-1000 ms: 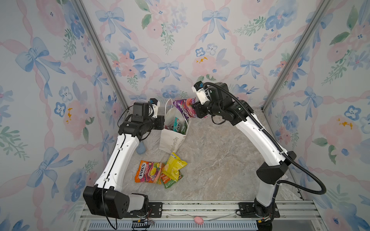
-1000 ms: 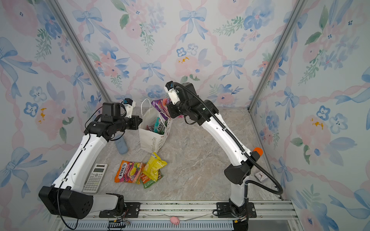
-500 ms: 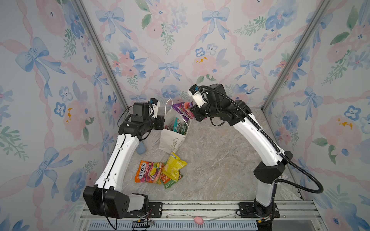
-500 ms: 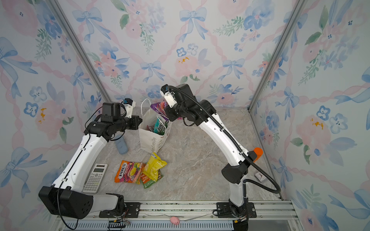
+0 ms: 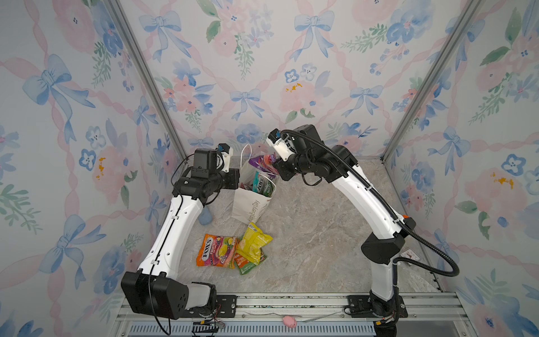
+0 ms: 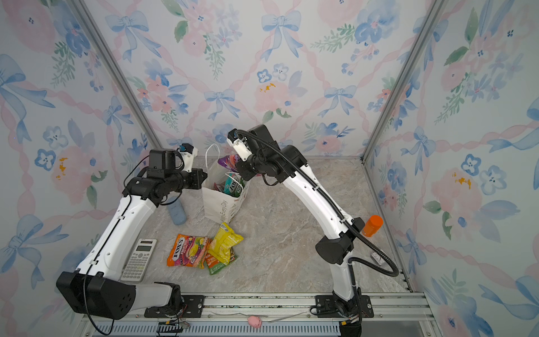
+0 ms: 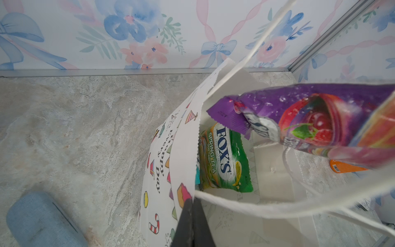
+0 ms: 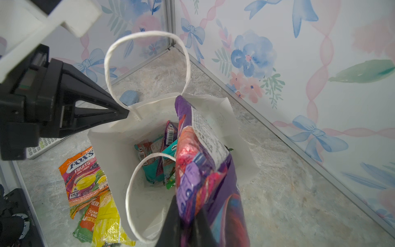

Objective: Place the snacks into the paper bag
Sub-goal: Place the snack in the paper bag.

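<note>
The white paper bag [image 5: 248,205] [image 6: 217,205] stands open at the back of the table. My left gripper [image 7: 192,201] is shut on the bag's rim [image 8: 136,111] beside a cord handle. My right gripper [image 8: 186,222] is shut on a purple snack packet [image 8: 198,160] [image 7: 310,122] that hangs tilted over the bag's mouth, its lower end at the rim. Inside lie several packets, among them a green FOX'S one [image 7: 224,158]. An orange FOX'S packet [image 5: 217,251], a crinkled yellow one [image 5: 253,242] and a green-orange one [image 5: 248,264] lie on the table in front of the bag.
A blue case [image 6: 178,211] lies left of the bag, under my left arm. A white calculator [image 6: 139,259] sits at the front left. An orange-capped bottle [image 6: 372,225] stands by the right wall. A small pink object [image 5: 288,321] rests on the front rail.
My right arm has swung left with the purple packet, bringing it over the bag's mouth. The left arm and the bag have not moved.
</note>
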